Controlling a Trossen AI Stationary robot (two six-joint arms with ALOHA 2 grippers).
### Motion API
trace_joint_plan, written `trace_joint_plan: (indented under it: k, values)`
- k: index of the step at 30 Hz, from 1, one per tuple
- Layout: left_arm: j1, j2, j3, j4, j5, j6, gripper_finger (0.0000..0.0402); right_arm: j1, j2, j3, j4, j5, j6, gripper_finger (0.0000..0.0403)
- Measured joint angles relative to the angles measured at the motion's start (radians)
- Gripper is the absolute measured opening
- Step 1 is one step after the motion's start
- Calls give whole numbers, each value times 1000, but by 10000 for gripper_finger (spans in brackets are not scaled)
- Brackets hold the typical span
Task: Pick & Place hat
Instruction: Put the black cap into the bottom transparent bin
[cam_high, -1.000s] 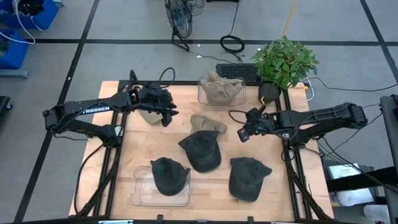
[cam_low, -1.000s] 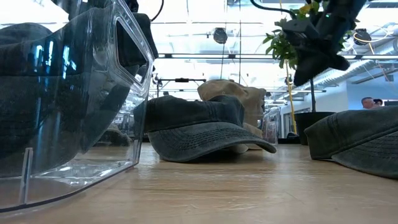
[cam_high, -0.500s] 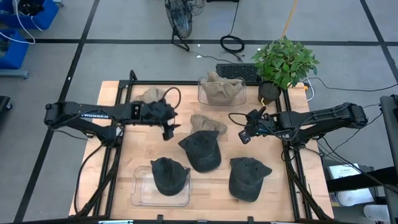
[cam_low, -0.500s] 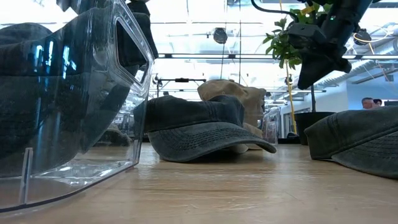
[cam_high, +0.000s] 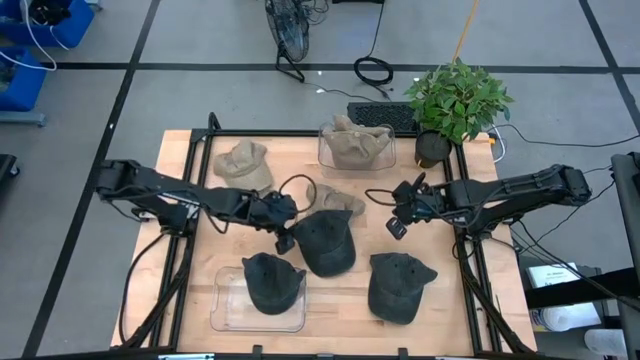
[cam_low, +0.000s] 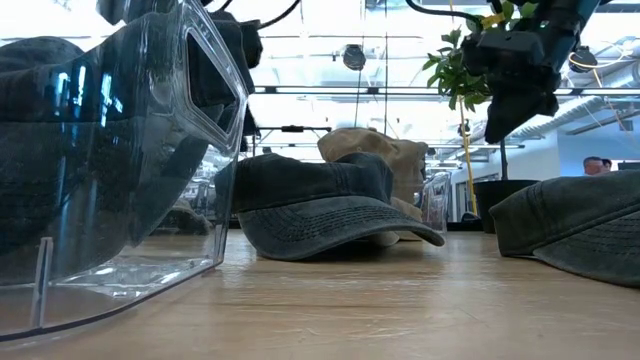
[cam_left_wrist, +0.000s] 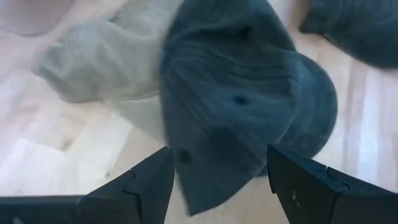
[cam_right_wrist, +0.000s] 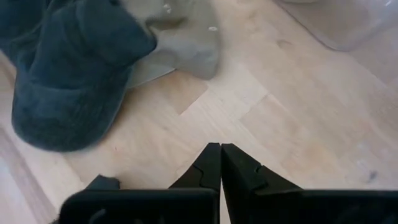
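where it lies, dark hat (cam_high: 325, 240) crumpled

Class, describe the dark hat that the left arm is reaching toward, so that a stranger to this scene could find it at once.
Start at the wooden table seen from above and go to its middle. There a dark cap lies partly over a tan hat, with the left gripper, fingers open, at its edge. Unlike the other dark caps, it touches a tan hat.
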Motion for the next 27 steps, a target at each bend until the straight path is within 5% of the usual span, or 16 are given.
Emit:
trace_joint_plan:
  k: [6, 13, 16, 21, 27]
  values:
    - [24, 84, 9, 2, -19, 15, 251, 21, -2, 0, 15, 0, -18, 1]
    - [27, 154, 9, 80, 99, 63, 239, 45, -2, 0, 43, 0, -21, 1]
    - [6, 162, 9, 87, 105, 92, 185, 53, -1, 0, 60, 0, -21, 1]
    - [-11, 147, 9, 104, 109, 86, 26, 59, -2, 0, 66, 1, -21, 1]
    - [-20, 120, 58, 57, 86, 92, 7, 59, -2, 0, 67, 1, -39, 1]
